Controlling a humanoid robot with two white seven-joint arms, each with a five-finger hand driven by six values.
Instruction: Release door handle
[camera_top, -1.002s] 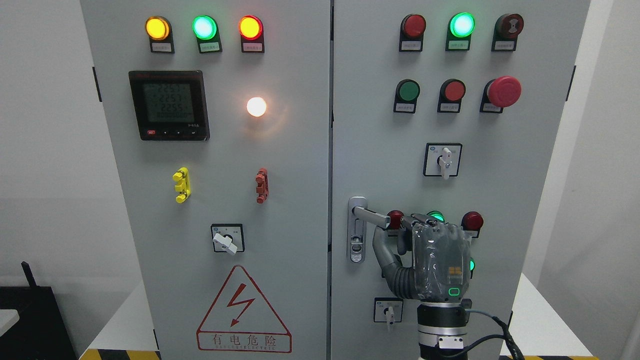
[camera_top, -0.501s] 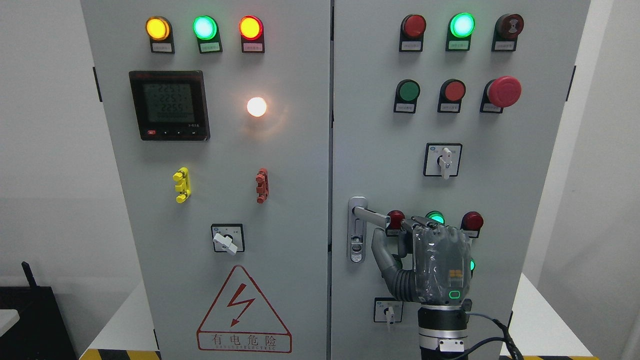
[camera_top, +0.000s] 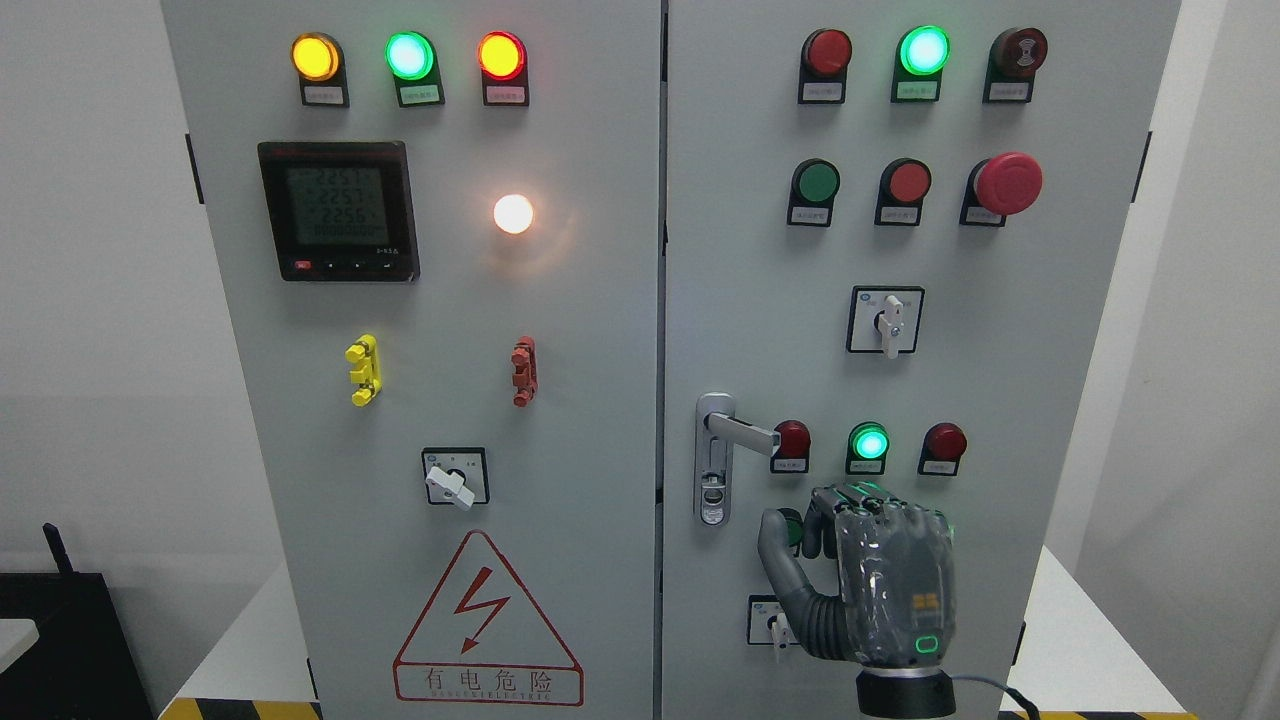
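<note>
On the left door of the grey cabinet (camera_top: 560, 300), a row of lit lamps runs yellow (camera_top: 314, 56), green (camera_top: 409, 55) and red (camera_top: 501, 54) along the top, with a dark digital meter (camera_top: 338, 211) under them and a glowing white lamp (camera_top: 513, 213) to its right. Lower on that door sit a yellow clip (camera_top: 362, 370), a red clip (camera_top: 523, 371), a rotary switch (camera_top: 455, 477) and a red-edged lightning warning triangle (camera_top: 487, 625). On the right door, just past the centre seam, the silver door handle (camera_top: 725, 440) stands free, its lever pointing right toward a small red lamp (camera_top: 792, 440), a lit green lamp (camera_top: 869, 442) and another red lamp (camera_top: 944, 441). Below and to the right of the lever, apart from it, the right hand (camera_top: 865, 575) hovers close to the door with its back to the camera; its fingers (camera_top: 845, 500) are loosely curled and hold nothing, and the thumb (camera_top: 778, 555) juts out to the left. Farther up the right door are a selector switch (camera_top: 886, 320) and a red mushroom button (camera_top: 1008, 183).
</note>
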